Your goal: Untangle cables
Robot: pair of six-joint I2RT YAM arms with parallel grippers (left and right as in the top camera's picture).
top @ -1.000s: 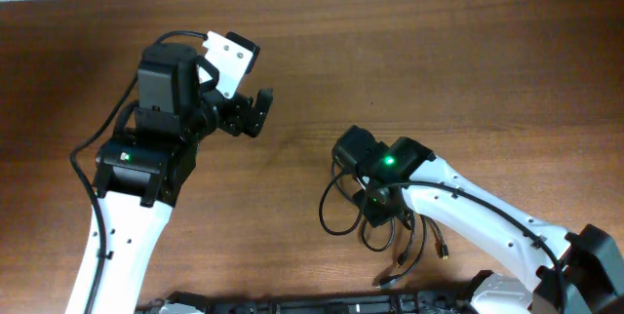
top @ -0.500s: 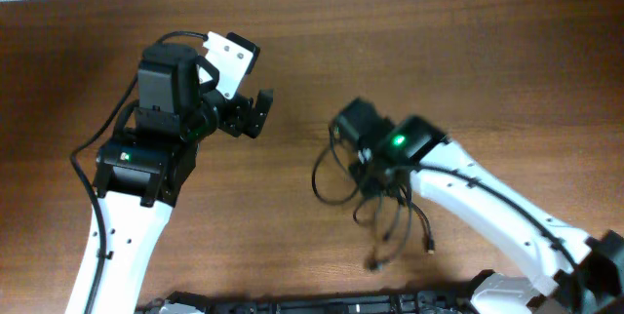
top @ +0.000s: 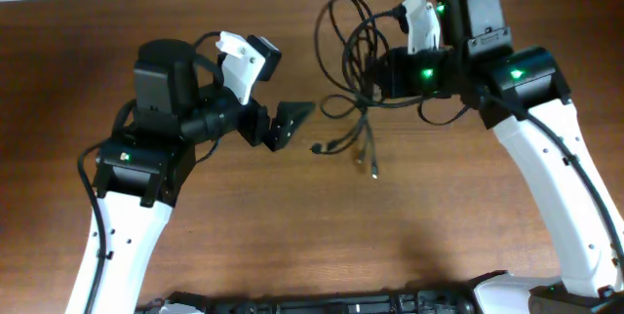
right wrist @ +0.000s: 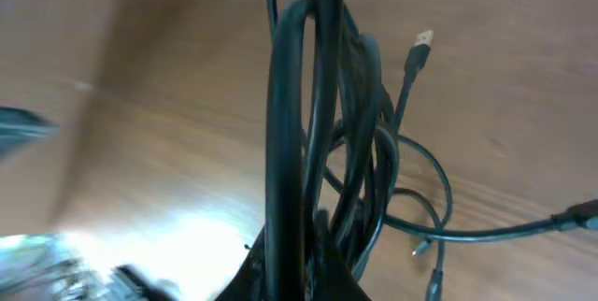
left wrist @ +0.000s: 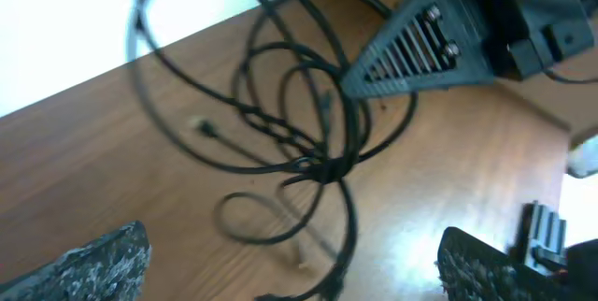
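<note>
Brown wooden surface (top: 292, 226), with a pale strip beyond its far edge. We find the cables (top: 353, 70) gathered as one tangled bunch toward the far middle of the surface. Loops fan out toward the far edge, and several tails ending in plugs (top: 374, 170) trail toward the near side. Whether those tails touch the wood we cannot tell. We note the right claw (top: 388, 75) clenched on the bunch at its knotted waist. The left claw (top: 289, 124) is released, jaws wide, near the bunch and facing it, touching nothing. Our judgement is that the step in hand is presenting the knot for a second grip. To do it well, the left claw should take a single outer loop or one loose tail, clear of the knot. It should then draw that strand away gently while the right holds firm. Seizing several strands together would likely tighten the tangle.
</note>
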